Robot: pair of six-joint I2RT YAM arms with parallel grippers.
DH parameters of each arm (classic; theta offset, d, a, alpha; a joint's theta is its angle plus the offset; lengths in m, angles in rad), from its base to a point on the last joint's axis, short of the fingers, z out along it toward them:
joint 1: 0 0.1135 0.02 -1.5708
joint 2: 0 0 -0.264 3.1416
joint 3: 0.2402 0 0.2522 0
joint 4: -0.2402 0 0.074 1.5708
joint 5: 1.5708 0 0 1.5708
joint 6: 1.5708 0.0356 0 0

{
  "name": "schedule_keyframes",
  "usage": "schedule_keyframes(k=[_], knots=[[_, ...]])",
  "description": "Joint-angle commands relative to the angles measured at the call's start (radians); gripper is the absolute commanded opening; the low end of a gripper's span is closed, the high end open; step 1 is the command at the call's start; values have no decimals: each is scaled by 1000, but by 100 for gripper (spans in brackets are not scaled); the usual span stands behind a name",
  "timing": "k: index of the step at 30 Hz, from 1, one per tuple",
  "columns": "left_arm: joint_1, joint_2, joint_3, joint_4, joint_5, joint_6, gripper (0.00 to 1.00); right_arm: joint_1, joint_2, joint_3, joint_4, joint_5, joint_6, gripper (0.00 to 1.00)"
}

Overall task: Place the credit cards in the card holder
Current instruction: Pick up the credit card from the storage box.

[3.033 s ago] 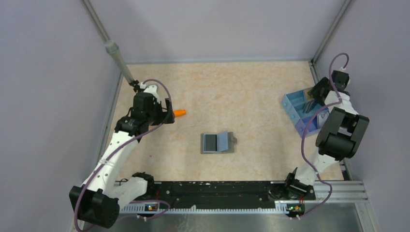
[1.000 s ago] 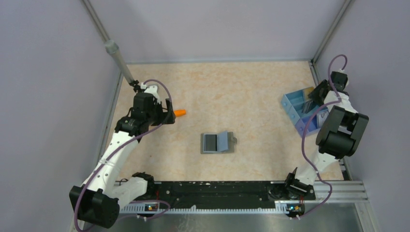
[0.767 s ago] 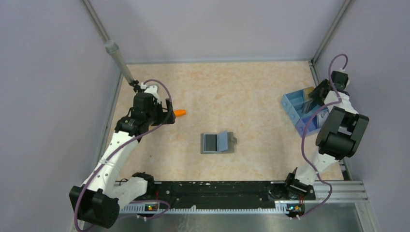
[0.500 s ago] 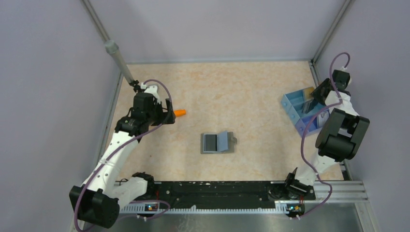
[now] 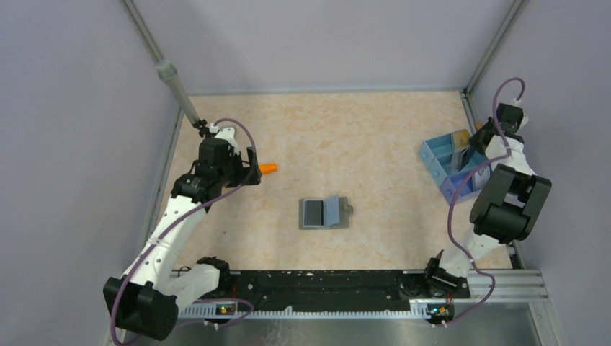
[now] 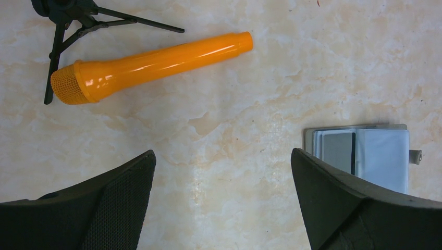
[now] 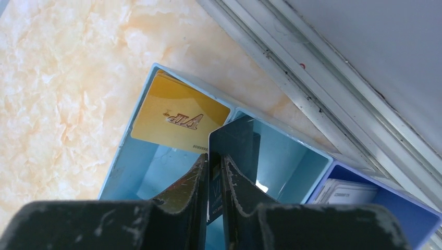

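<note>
The grey card holder (image 5: 324,213) lies open at the table's middle, light blue lining up, a dark card in its left half; it also shows in the left wrist view (image 6: 359,156). My right gripper (image 7: 215,159) is shut on a dark blue card (image 7: 232,143), held upright above the blue compartment tray (image 5: 445,163) at the right edge. A gold card (image 7: 180,120) leans in the left compartment and white cards (image 7: 344,191) lie in the right one. My left gripper (image 6: 221,161) is open and empty above bare table, left of the holder.
An orange microphone (image 6: 151,65) lies by the left gripper, with a small black tripod (image 6: 73,21) beside it. A metal post (image 5: 176,90) stands at the back left. The enclosure's frame rail (image 7: 333,94) runs close behind the tray.
My right gripper has hardly moved over the tray, but has closed on the dark card. The left arm and the card holder have not moved.
</note>
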Motion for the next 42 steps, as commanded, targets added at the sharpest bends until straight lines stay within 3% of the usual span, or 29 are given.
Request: schedule_keyframes(k=[1, 5, 13, 20, 25, 32, 37, 42], knots=[[5, -2, -7, 25, 11, 15, 99, 7, -91, 49, 14, 52, 1, 11], [4, -4, -7, 25, 11, 15, 99, 7, -129, 55, -3, 84, -6, 0], [5, -9, -8, 27, 11, 19, 99, 12, -280, 5, -40, 158, -12, 0], [4, -9, -14, 43, 138, 52, 99, 95, -477, -57, -97, 154, -52, 0], [-1, -18, -20, 72, 289, 54, 99, 230, -540, -50, -214, -38, -71, 0], [-51, -22, -49, 146, 499, -26, 99, 538, -538, -98, -272, -413, -121, 0], [-123, -34, -164, 375, 658, -192, 99, 776, -497, -171, -235, -600, -128, 0], [-193, -31, -257, 578, 770, -304, 99, 919, -437, -254, -116, -808, -109, 0]])
